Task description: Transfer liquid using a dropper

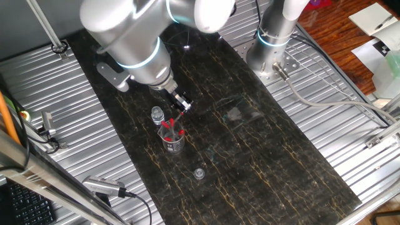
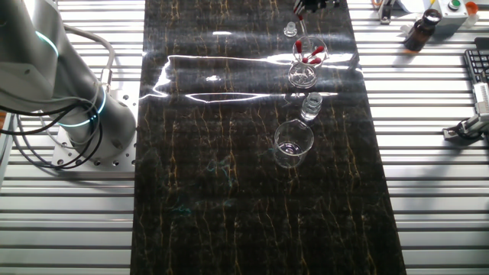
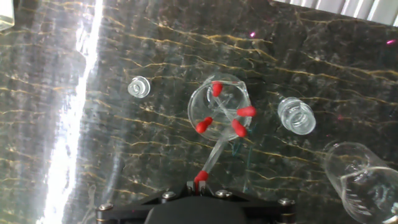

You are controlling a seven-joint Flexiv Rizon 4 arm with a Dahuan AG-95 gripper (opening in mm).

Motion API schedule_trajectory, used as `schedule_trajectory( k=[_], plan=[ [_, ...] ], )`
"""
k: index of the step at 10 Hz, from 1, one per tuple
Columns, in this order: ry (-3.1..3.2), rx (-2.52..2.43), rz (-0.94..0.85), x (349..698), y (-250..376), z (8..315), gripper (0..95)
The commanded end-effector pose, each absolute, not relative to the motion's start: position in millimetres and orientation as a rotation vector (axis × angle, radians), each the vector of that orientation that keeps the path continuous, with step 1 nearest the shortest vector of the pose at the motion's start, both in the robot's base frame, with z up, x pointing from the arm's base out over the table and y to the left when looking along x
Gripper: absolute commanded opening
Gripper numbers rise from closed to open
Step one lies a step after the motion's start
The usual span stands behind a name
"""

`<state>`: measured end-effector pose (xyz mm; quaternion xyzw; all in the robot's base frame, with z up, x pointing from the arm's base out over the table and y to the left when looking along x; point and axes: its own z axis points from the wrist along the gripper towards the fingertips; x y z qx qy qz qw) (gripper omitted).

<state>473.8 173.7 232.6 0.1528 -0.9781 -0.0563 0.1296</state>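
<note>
In the hand view my gripper (image 3: 196, 185) is shut on the red bulb of one dropper (image 3: 201, 177). Its thin glass stem slants up towards a small glass beaker (image 3: 219, 107) that holds several more red-bulbed droppers (image 3: 247, 112). In one fixed view the gripper (image 1: 181, 105) hangs just above and behind that beaker (image 1: 173, 139). In the other fixed view the gripper (image 2: 306, 6) is at the top edge, above the same beaker (image 2: 306, 59). Whether the stem's tip is still inside the beaker is unclear.
A small clear open vial (image 3: 296, 116) stands right of the dropper beaker, and a larger clear beaker (image 3: 364, 177) beyond it. A small clear cap (image 3: 139, 87) lies on the left. All stand on a dark marble mat (image 2: 229, 191). The arm's base (image 2: 84, 130) is on the grooved metal table.
</note>
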Motion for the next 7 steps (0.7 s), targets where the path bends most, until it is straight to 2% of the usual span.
schedule_trajectory(
  k=[1,7],
  plan=[
    [-2.841,0.458,-0.167,475,172,226,0.0],
    [-2.842,0.477,-0.166,485,166,195,0.0]
  ],
)
